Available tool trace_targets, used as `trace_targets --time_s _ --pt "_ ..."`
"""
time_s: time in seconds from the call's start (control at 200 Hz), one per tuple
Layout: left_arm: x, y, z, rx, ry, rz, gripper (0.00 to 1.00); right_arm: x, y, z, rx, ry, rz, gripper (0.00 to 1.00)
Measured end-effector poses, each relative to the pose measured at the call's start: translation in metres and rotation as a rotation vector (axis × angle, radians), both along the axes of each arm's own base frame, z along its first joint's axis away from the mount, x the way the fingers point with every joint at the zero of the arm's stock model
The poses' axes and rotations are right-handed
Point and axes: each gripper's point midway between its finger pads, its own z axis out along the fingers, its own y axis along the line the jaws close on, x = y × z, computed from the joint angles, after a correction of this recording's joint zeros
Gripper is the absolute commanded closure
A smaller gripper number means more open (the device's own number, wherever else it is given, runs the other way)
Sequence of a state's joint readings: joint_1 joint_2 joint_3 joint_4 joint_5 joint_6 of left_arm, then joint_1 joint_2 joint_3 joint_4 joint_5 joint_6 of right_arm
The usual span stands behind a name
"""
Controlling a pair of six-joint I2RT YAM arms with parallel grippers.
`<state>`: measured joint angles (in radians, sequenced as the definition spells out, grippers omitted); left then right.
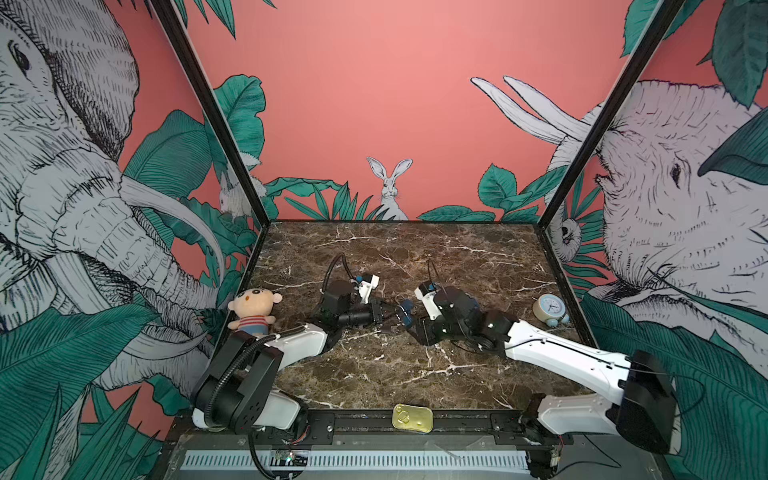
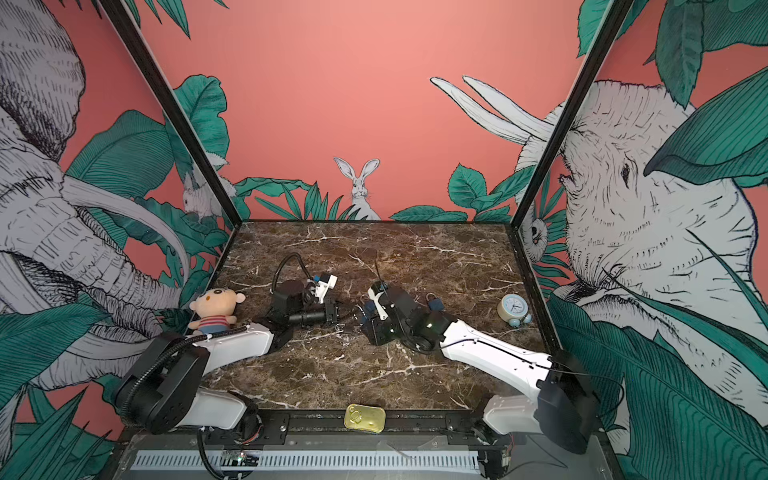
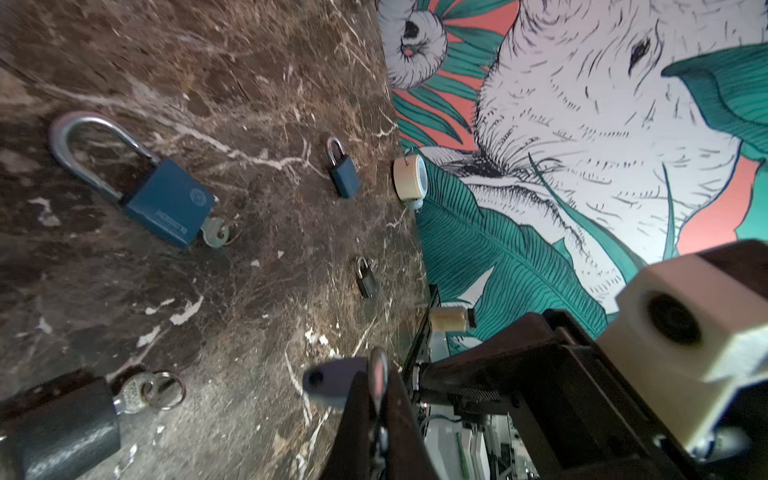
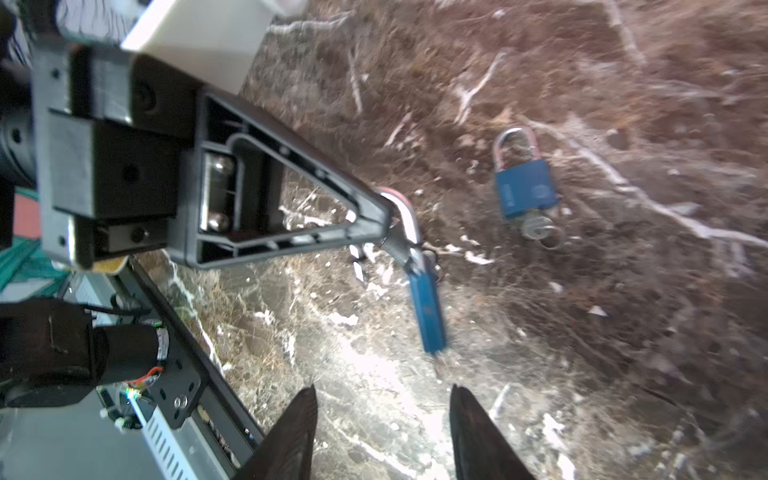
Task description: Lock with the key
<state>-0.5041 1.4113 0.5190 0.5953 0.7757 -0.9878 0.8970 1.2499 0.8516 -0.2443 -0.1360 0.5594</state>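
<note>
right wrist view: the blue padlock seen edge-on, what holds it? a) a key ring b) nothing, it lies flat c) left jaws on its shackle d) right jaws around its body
c: the left jaws are shut on the silver shackle of the blue padlock, which hangs from them; the right jaws stand open and empty.

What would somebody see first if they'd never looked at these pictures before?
Huge drawn elephants on the pink walls catch the eye first, with a white rabbit peeking over the far edge of the marble table. In the middle of the table, the left end effector pinches the shackle of a hanging blue padlock, and a plush doll sits at its left edge in both top views.
</note>
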Motion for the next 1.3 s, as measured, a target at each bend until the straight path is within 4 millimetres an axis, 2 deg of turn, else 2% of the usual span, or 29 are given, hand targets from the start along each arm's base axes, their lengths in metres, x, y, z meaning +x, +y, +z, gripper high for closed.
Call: trace_targets --time_s 0.23,0.37,0.615,0.765,0.945,1.1,1.205,1.3 --pt "0.009 -0.001 0.02 -0.009 -0.013 0.112 1.0 0.01 -0.039 0.002 0.133 -0.11 -0.104 0.5" --pt "0.014 0.0 0.038 -0.028 -0.012 0.164 1.0 0.019 -0.048 0.004 0.18 -0.17 -0.133 0.5" --pt "0.02 -0.004 0.064 -0.046 -0.009 0.201 1.0 0.031 -0.029 0.017 0.234 -0.257 -0.078 0.51" --pt "0.019 -0.007 0.068 -0.047 0.009 0.203 1.0 0.038 -0.013 0.019 0.237 -0.268 -0.03 0.51" --pt "0.017 -0.011 0.07 -0.039 0.02 0.2 1.0 0.049 0.0 0.038 0.252 -0.32 0.003 0.51" --pt "0.017 -0.011 0.071 -0.038 0.022 0.2 1.0 0.053 0.006 0.045 0.251 -0.347 0.024 0.6" --pt "0.018 -0.012 0.075 -0.038 0.022 0.199 1.0 0.054 0.008 0.041 0.242 -0.345 0.031 0.65" --pt "0.019 -0.013 0.081 -0.045 0.014 0.199 1.0 0.054 0.008 0.038 0.233 -0.341 0.034 0.66"
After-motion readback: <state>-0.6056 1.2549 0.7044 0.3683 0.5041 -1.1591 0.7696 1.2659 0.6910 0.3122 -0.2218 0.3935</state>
